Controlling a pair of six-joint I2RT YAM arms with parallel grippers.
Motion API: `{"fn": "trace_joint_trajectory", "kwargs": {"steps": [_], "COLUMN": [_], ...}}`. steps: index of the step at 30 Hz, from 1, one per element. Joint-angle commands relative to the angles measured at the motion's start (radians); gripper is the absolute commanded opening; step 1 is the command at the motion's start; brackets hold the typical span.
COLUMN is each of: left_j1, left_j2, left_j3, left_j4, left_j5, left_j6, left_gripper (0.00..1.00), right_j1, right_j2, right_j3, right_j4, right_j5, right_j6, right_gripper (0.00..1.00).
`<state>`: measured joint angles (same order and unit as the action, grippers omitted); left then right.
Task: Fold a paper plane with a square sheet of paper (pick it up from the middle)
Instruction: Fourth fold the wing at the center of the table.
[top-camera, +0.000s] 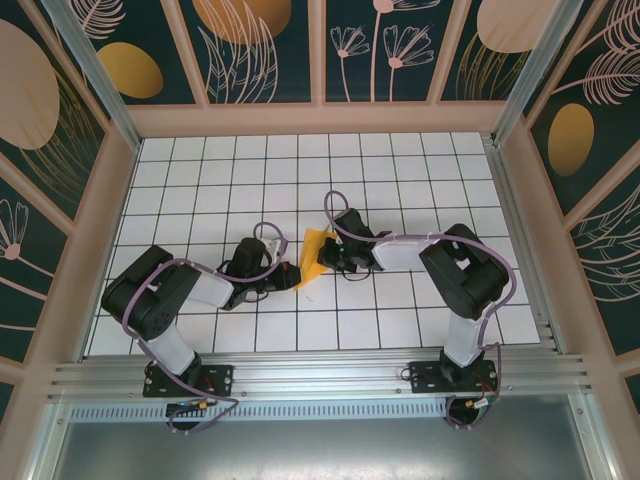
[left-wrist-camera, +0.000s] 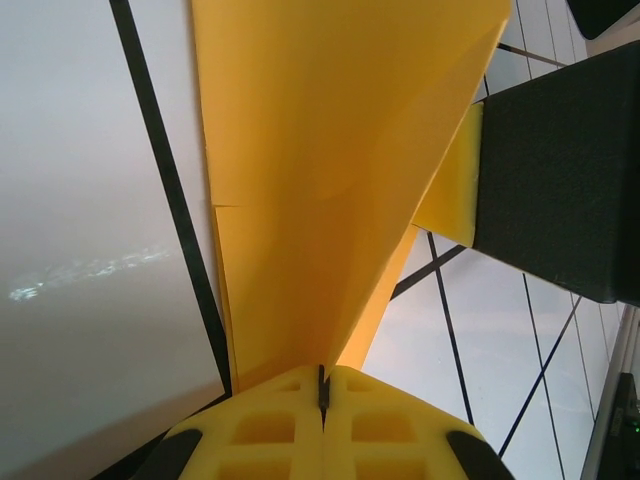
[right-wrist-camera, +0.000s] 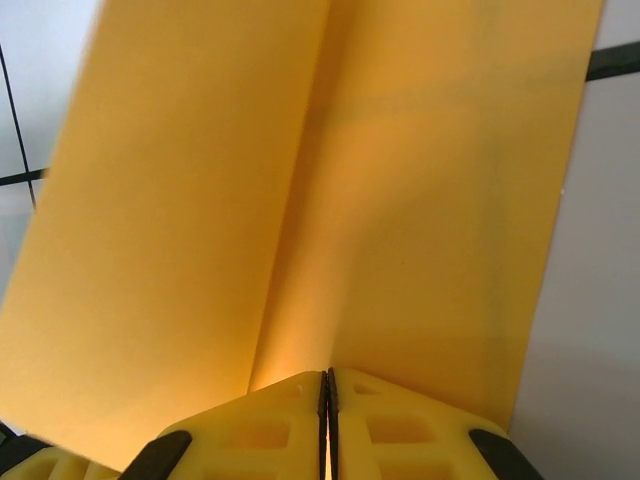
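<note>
**Status: Folded Sheet Gripped From Both Sides**

Locate the sheet of paper (top-camera: 313, 257) near the middle of the white tiled worktop (top-camera: 200, 180), between the two wrists. It is orange-yellow and already creased. It is narrower than a full square and tapers toward the left arm (top-camera: 165, 290).

Check the left jaws in the left wrist view. The yellow fingertips (left-wrist-camera: 260, 430) meet along a thin seam and are clamped on the narrow end of the sheet, which widens as it runs away from them.

Check the right jaws in the right wrist view. The yellow fingertips (right-wrist-camera: 400, 420) are nearly closed and pinch the sheet where its centre crease enters the seam. A panel of paper spreads to each side of that crease.

You cannot tell from these views whether the sheet's lower edge touches the worktop.
</note>
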<state>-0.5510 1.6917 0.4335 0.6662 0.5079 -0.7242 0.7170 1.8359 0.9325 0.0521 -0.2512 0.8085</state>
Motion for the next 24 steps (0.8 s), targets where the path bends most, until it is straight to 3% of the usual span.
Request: {"fn": "trace_joint_trajectory", "kwargs": {"steps": [1, 8, 24], "left_j1": [0.02, 0.035, 0.059], "left_j2": [0.016, 0.016, 0.073], "left_j3": [-0.005, 0.015, 0.03], "left_j4": [0.025, 0.023, 0.015], "left_j5": [0.03, 0.109, 0.127], "left_j6": [-0.008, -0.003, -0.005], "left_gripper": [0.0, 0.0, 0.0], "right_j1": [-0.001, -0.004, -0.01], "right_j2": [0.013, 0.025, 0.037], "right_j3": [0.008, 0.017, 0.046], "right_j4": [-0.025, -0.051, -0.096], "right_j5": [0.026, 0.036, 0.041], "right_j6": [-0.021, -0.044, -0.095], "right_gripper": [0.13, 0.13, 0.13]}}
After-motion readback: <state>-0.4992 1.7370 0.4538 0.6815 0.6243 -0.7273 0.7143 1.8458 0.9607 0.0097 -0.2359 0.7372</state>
